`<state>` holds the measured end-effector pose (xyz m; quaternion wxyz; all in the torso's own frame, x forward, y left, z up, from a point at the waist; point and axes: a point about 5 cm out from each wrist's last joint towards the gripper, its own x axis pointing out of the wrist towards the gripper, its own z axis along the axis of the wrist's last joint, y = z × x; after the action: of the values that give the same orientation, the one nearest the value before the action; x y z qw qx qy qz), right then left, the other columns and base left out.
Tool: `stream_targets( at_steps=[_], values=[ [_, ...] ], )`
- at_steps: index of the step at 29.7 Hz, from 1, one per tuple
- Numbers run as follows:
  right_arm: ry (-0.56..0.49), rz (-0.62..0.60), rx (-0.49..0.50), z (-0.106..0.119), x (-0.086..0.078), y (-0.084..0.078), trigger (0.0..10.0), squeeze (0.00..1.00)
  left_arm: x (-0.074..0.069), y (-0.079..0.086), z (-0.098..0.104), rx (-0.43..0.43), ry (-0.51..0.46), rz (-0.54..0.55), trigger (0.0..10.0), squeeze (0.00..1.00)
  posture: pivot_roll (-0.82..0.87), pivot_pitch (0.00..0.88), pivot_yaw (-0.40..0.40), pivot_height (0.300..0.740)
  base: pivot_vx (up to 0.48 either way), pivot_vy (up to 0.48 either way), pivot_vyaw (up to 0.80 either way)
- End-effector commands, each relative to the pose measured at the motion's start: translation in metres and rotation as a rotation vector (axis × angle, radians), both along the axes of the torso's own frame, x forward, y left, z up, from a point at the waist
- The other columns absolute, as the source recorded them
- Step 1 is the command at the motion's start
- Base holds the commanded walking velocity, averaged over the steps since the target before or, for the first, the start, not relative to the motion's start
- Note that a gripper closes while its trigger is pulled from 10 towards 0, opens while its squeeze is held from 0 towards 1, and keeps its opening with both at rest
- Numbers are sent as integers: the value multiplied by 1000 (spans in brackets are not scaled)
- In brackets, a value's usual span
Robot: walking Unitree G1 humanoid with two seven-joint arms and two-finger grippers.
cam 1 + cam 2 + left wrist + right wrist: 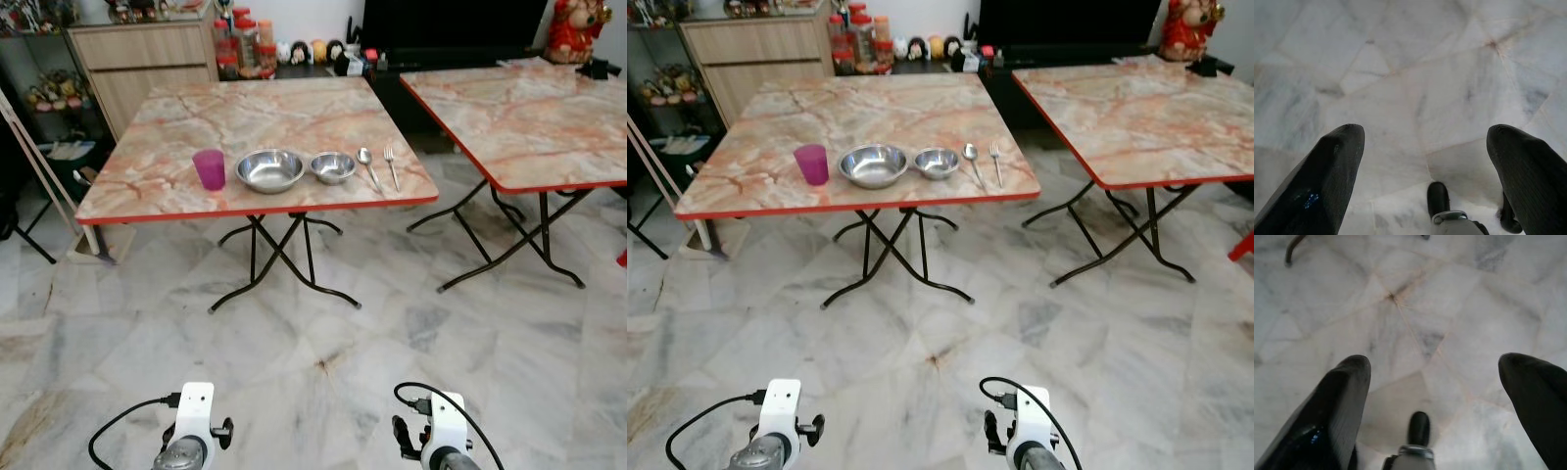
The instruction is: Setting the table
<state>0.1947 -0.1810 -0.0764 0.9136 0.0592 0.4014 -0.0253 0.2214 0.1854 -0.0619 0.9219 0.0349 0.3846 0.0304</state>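
Both arms hang low over the marble floor (323, 372), the left gripper (1425, 161) and right gripper (1432, 391) spread wide and empty. Well ahead, the worktop (196, 117) carries a purple cup (209, 168), large bowl (269, 169), small bowl (333, 166), spoon (368, 166) and fork (391, 166) along its near edge. This looks like the approach step; the next move calls for walking up within reach.

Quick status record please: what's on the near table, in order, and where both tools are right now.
table: near marble-pattern folding table with red edge, ahead of the robot
items along front edge, robot's left to right: purple cup, large steel bowl, small steel bowl, spoon, fork
second table: to the robot's right, no tableware on the part in view
left tool: open, empty, low over the floor
right tool: open, empty, low over the floor
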Motion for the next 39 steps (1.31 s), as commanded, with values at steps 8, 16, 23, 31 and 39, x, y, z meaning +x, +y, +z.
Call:
stream_targets(
  at_steps=[8, 16, 23, 31, 39],
  values=[
    [-16, -9, 10, 2, 4, 2, 10000, 0, -3, 1, -2, 6, 21, 11, 10000, 0, 18, 0, -20, 740, 304, 0, 100],
    [-16, -13, 6, 2, 5, 1, 10000, 0, -4, 1, -3, 3, 23, 14, 10000, 0, 19, 0, -23, 740, 304, 0, 0],
    [-24, -3, 0, 3, 6, 1, 10000, 0, -3, 1, -2, 2, 22, 17, 10000, 0, 20, 0, -26, 740, 304, 0, 0],
    [-26, 6, -10, 4, 6, 1, 10000, 0, -3, 1, -2, 2, 21, 18, 10000, 0, 20, 0, -26, 740, 304, 0, 320],
    [-26, -7, 9, 3, 7, 2, 10000, 0, -3, 2, -2, 3, 20, 21, 10000, 0, 22, 0, -24, 740, 304, 0, 0]
  ],
)
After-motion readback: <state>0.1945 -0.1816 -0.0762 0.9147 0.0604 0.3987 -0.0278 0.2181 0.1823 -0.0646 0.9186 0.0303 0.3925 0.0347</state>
